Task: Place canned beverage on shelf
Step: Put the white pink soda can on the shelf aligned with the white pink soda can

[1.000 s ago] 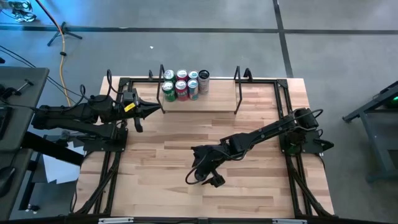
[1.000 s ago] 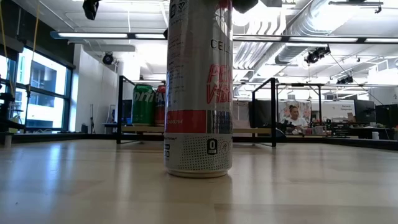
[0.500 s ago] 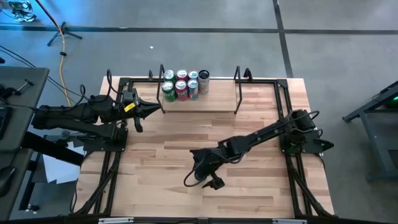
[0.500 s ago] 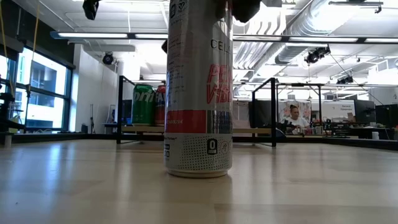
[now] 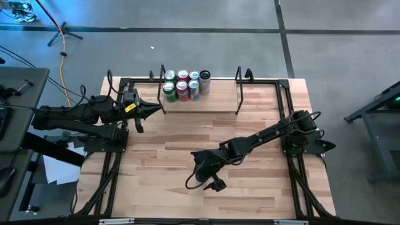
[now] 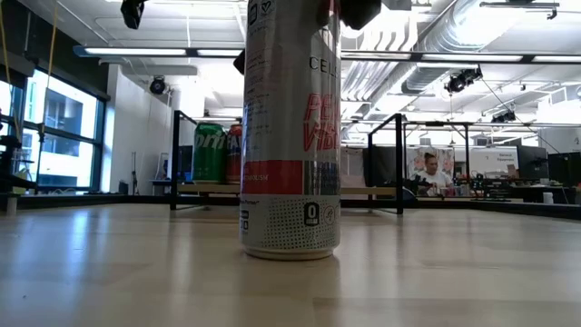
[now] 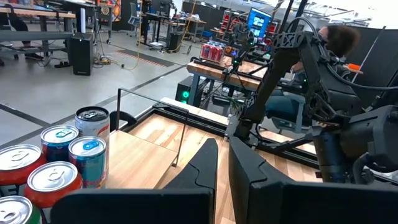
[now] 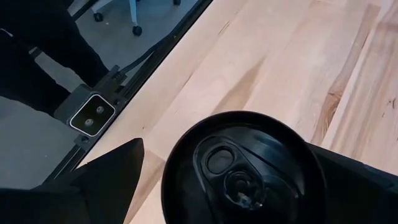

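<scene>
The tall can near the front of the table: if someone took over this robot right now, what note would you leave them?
Right gripper: open, fingers on either side of the tall can's top, not closed on it.
Left gripper: shut, empty, waiting by the shelf's left end.
The can stands upright on the table, near the front, far from the shelf.
Done: seven cans stand at the shelf's left end.
Left: grip this can, carry it to the shelf.

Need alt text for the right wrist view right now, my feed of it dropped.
Looking straight down on the dark top of an upright can, pull tab visible, standing on the pale wood table. The right gripper is open, its dark fingers flanking the can without visibly closing on it. Beyond the table edge, floor and a chair base show.
</scene>
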Robot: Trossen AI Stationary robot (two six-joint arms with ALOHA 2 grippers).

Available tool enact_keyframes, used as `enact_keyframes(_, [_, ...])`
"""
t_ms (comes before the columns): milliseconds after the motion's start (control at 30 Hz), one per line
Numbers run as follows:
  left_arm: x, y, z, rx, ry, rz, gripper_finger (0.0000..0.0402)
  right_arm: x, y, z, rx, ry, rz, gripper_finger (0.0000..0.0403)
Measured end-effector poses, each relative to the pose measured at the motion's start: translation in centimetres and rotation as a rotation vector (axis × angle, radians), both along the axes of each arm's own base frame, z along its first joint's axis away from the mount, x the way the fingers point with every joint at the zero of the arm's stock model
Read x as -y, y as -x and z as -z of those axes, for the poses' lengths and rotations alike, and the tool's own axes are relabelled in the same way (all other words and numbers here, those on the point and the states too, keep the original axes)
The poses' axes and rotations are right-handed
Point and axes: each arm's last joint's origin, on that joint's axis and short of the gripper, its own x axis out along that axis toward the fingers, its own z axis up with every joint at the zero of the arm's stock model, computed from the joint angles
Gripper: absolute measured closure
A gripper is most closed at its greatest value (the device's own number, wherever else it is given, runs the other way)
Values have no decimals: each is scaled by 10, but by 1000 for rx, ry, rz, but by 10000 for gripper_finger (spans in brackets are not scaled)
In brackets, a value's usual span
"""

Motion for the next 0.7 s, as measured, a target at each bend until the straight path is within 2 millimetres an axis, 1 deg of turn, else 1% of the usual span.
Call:
enact_keyframes(300, [0, 0, 0, 0, 0, 0, 398, 0, 0, 0, 13, 17, -16, 14])
enact_keyframes(400, [0, 0, 0, 0, 0, 0, 398, 0, 0, 0, 14, 20, -13, 21])
enact_keyframes(500, [0, 0, 0, 0, 0, 0, 398, 0, 0, 0, 14, 20, -13, 39])
enact_keyframes(700, [0, 0, 0, 0, 0, 0, 398, 0, 0, 0, 14, 21, -12, 91])
